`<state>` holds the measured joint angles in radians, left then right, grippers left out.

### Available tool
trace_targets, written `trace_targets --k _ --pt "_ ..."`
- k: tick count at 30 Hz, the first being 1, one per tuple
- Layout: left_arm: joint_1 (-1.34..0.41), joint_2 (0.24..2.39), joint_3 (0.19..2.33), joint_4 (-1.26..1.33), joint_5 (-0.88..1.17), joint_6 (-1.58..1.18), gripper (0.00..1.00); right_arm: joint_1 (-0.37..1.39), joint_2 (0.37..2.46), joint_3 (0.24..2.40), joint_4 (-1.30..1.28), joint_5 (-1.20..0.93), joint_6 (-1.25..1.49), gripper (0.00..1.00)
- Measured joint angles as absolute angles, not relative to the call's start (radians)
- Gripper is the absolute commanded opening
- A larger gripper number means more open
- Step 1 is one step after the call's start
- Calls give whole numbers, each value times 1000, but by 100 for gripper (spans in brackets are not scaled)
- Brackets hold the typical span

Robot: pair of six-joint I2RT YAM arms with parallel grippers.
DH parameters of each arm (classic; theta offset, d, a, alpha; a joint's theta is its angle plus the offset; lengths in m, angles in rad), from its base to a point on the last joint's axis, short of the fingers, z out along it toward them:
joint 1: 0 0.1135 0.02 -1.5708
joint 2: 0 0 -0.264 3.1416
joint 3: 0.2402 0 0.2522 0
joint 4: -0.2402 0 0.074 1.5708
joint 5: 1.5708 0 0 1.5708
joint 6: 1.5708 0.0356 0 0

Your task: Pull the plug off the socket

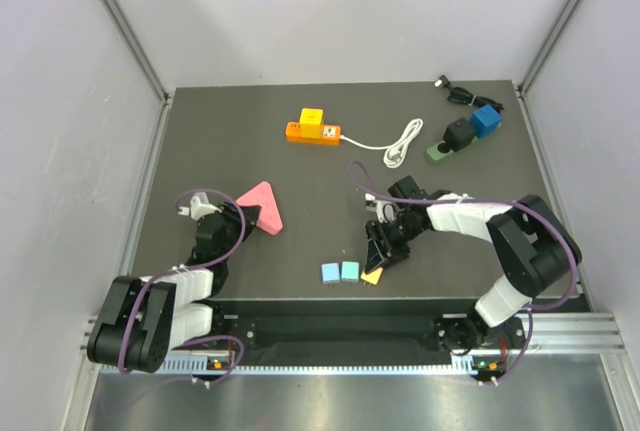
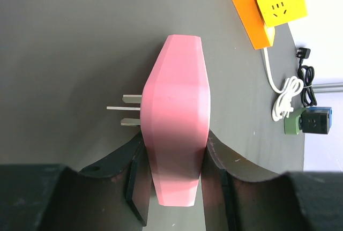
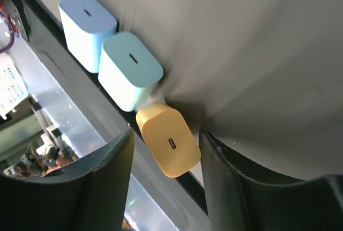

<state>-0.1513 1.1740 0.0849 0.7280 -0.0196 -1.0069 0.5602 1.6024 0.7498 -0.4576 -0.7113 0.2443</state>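
The left gripper point(image 2: 177, 173) clamps the pink plug point(image 2: 177, 118), prongs at 9 o'clock; likely light, rigid, slippery, so grip its flat sides; the right gripper point(image 3: 163, 173) has its jaws apart around the yellow charger point(image 3: 169, 141).

We look onto a dark grey table top point(image 1: 320, 201) closed in on three sides by plain pale walls: a back panel point(image 1: 340, 11), a left panel point(image 1: 60, 151) and a right panel point(image 1: 600, 101). Aluminium posts point(image 1: 121, 21) climb the back corners. An aluminium rail point(image 1: 590, 336) runs along the near edge, with a brushed metal sheet point(image 1: 350, 401) below it. The light is soft and even, the shadows faint
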Motion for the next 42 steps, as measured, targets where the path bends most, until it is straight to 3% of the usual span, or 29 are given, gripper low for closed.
trace_targets --k 17,27,35,42 --pt "-151 1176 96 712 -20 -1000 0 560 1587 835 -525 -569 236 56" --pt "-149 1172 163 598 -16 -1007 0 558 1324 845 -529 -444 281 61" --pt "-147 1050 236 349 -67 -961 0 558 1218 780 -462 -462 289 63" --pt "-87 1177 414 247 -64 -904 0 558 1126 694 -403 -522 304 66"
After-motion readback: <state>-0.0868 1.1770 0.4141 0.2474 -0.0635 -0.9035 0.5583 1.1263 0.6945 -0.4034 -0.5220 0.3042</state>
